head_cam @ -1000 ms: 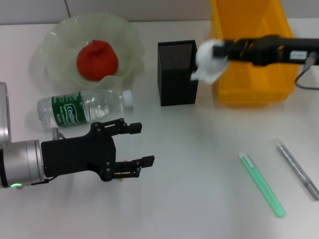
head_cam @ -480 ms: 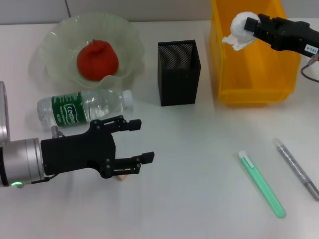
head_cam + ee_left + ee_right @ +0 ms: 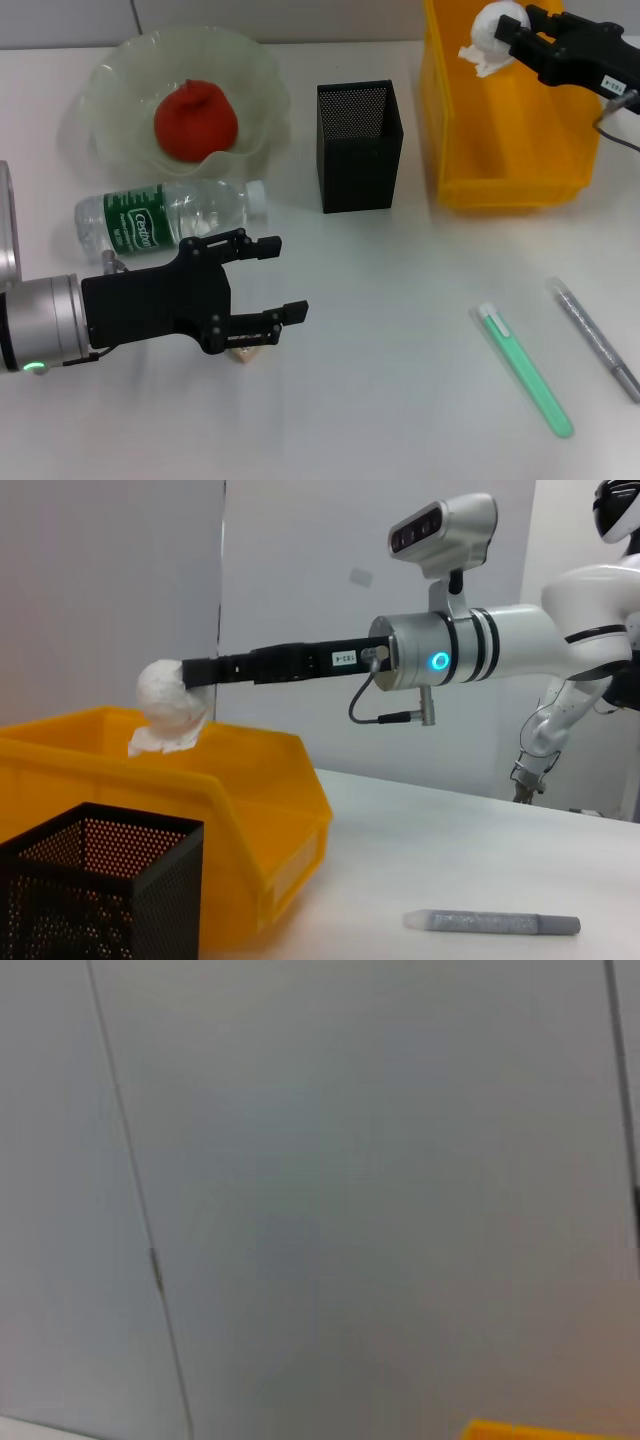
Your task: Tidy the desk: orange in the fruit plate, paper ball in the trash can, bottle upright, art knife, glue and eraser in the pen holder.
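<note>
On the white table (image 3: 400, 350), the right gripper (image 3: 515, 38) held the paper ball (image 3: 492, 35) over the far side of the yellow trash can (image 3: 500, 150); releasing it seemed next. The left gripper (image 3: 270, 285) hovered wide open over the eraser (image 3: 243, 352).

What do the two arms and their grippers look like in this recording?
The left gripper is matt black with slim, angular fingers on a blocky black body, behind it a silver cylindrical wrist with a small green light. The right gripper is long, narrow and black, with a white printed label and a grey cable. In the left wrist view, its arm is glossy white with black rings, a blue-lit ring and a grey camera housing.
</note>
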### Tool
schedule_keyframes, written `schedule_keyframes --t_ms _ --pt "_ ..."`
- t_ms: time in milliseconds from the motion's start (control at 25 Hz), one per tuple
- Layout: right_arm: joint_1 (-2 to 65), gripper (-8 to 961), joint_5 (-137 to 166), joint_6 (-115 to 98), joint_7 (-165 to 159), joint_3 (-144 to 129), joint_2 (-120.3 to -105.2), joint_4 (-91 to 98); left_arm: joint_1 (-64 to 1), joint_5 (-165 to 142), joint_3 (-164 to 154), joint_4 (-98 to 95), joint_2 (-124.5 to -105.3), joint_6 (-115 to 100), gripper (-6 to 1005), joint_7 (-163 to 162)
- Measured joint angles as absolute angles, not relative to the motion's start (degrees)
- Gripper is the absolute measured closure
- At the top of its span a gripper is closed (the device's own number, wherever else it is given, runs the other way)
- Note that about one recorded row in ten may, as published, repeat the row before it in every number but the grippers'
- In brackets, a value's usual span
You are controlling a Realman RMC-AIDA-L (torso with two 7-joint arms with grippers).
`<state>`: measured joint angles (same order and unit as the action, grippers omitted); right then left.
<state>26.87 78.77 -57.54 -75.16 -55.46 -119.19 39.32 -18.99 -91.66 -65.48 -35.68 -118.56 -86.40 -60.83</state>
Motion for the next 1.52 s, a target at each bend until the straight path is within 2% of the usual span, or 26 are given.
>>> schedule_keyframes --t_ms 520,920,1520 --pt "27.07 497 78.5 -54.71 -74.42 -55.16 -119.53 38.12 -18.99 -91.67 -65.38 -35.68 -118.56 -85.82 232 -60.22" --pt "26.5 301 76.93 -55.57 -74.23 -55.18 -119.47 37.2 -18.76 -91.7 -65.25 -35.74 -118.52 -86.18 233 -60.21" --pt "16.35 270 77.33 -88.47 -72.32 -55.09 -119.03 43.15 -18.37 -91.57 -64.68 -35.68 -118.46 -87.75 235 -60.2"
